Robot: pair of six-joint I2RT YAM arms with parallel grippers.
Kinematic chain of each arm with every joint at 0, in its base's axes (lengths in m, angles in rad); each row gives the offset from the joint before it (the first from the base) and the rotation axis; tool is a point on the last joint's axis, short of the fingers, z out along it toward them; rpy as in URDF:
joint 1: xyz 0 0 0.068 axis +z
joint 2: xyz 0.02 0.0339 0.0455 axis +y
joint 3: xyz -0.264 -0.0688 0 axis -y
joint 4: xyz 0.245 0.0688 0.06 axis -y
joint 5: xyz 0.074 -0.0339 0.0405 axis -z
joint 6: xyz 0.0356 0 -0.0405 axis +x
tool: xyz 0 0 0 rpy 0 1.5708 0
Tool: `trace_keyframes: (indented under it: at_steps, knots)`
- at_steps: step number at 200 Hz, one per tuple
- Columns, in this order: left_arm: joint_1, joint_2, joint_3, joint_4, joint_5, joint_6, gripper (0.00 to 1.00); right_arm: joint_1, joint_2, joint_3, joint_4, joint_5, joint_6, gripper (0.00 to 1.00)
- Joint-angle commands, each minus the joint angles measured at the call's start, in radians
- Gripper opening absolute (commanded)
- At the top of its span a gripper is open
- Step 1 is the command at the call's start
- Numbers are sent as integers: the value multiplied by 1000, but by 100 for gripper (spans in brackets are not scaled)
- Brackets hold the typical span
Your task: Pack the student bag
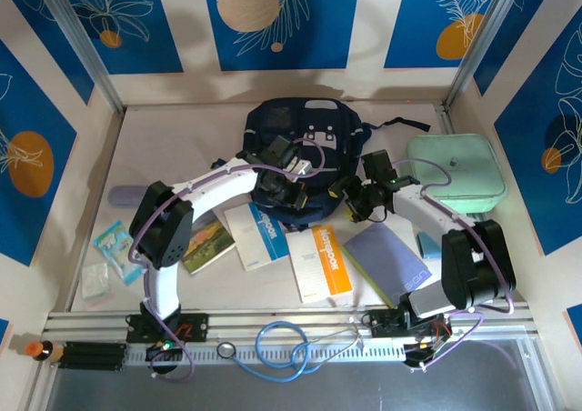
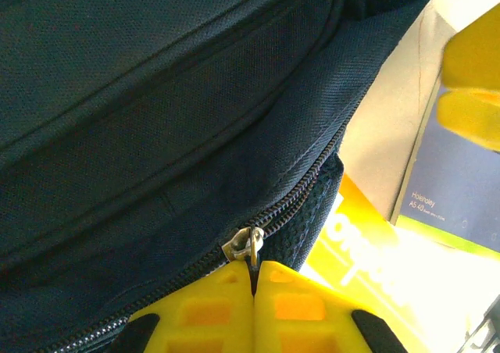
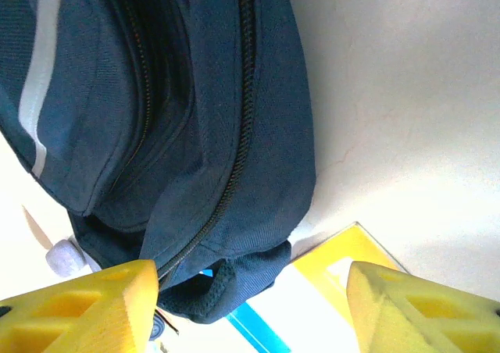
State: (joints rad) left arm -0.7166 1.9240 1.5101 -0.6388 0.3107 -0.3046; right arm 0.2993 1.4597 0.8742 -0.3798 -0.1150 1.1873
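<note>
Student bag [image 1: 305, 134] lay flat at the far middle of the table, with its bottom edge toward my bases. My left pincer [image 2: 254, 269] was clamped together on the zipper pull [image 2: 248, 247] at the bag's near edge.

The zipper track [image 3: 234, 142] ran away from that pull along the bag's side, and was closed over the stretch I could see. I judged the coming pull should go along the track, not across it.

My right pincer [image 3: 254, 306] hung just beside the bag's near right corner, pads wide apart, holding nothing. The left was the nearer to the pull.

Writing: the purple notebook [image 1: 391, 255], near-right of the bag, showed "A5 40"; the rest was too fine. The orange-and-white book [image 1: 320, 261] on the bag's near side bore a large word I couldn't read for certain.
</note>
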Motion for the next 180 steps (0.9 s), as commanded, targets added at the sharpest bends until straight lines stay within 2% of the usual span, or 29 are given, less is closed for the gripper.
trace_keyframes:
  at_steps: [1, 53, 87, 125, 159, 180]
  knots:
    - [-11, 8, 22, -19, 20, 29, 0, 9, 64, 42, 19, -28, 50, 65]
    - [-11, 10, 19, -28, 28, 35, 0, 58, 161, 82, 88, 12, 70, 66]
    - [-11, 9, 21, -31, 34, 43, 0, 61, 131, 52, 122, 37, 75, 67]
    - [-12, 16, 27, -30, 33, 46, 0, 74, 141, 31, 180, 44, 86, 72]
    - [-12, 16, 22, -36, 23, 49, 0, 73, 150, 27, 216, 55, 81, 81]
    - [-12, 14, 21, -41, 18, 53, 0, 73, 171, 49, 160, 70, 87, 79]
